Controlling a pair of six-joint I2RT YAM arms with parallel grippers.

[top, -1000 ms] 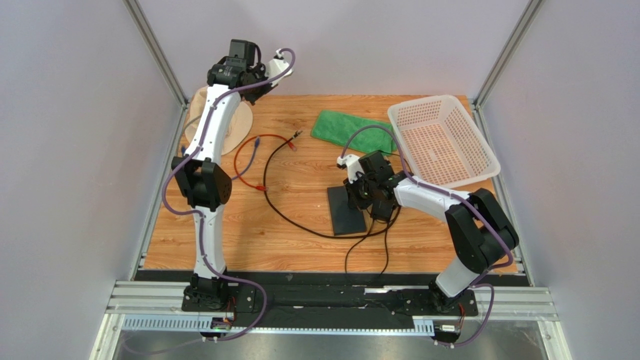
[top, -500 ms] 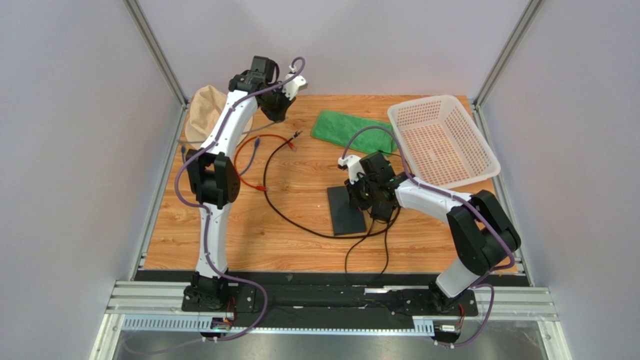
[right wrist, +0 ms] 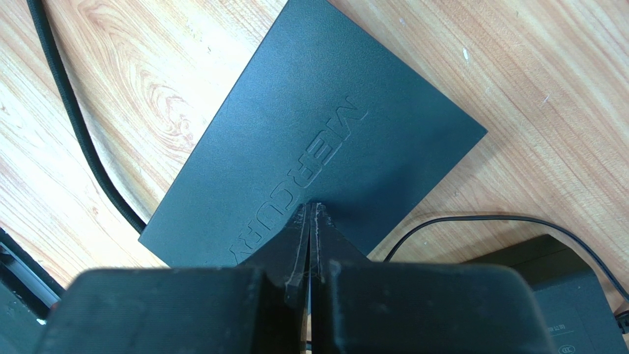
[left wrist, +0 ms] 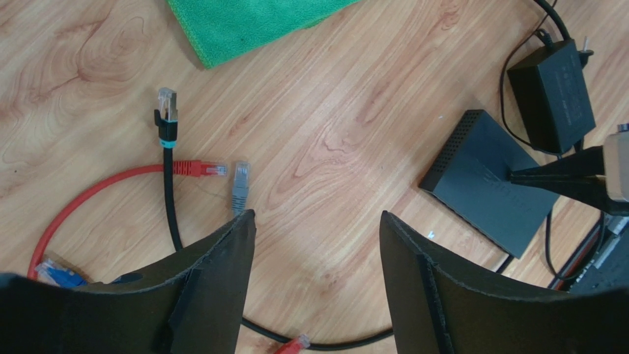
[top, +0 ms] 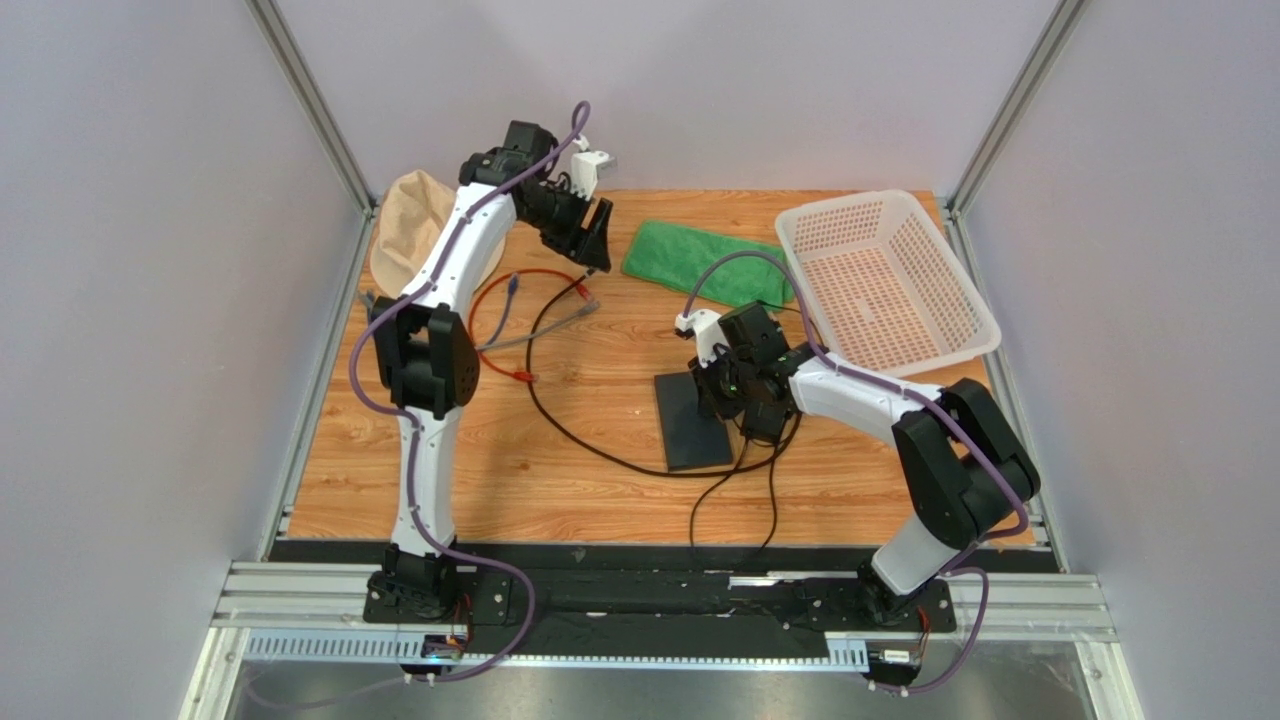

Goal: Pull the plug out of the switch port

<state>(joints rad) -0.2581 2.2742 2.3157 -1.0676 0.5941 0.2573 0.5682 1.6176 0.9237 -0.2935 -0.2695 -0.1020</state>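
Note:
The switch (top: 688, 426) is a flat black box lying mid-table; its port side does not show. My right gripper (top: 718, 393) is shut, with its tips pressed on the switch's top (right wrist: 325, 125). My left gripper (top: 591, 240) hangs open and empty over the loose cables at the back left. Below it lie a black plug (left wrist: 167, 103), a red plug (left wrist: 203, 169) and a grey plug (left wrist: 241, 181). The black cable (right wrist: 70, 125) runs past the switch's near edge and curves up by the power adapter. Its end there is hidden, so I cannot tell whether it is plugged in.
A black power adapter (left wrist: 552, 96) sits just right of the switch, thin cords trailing toward the near edge. A green cloth (top: 699, 258) and a white basket (top: 887, 278) lie at the back right. A beige cloth (top: 406, 225) is at the back left, and a blue plug (left wrist: 55, 273) by the red cable.
My left arm swung right and down from the back left corner and its jaws opened. A grey cable end now lies beside the red cable. The right arm has not moved.

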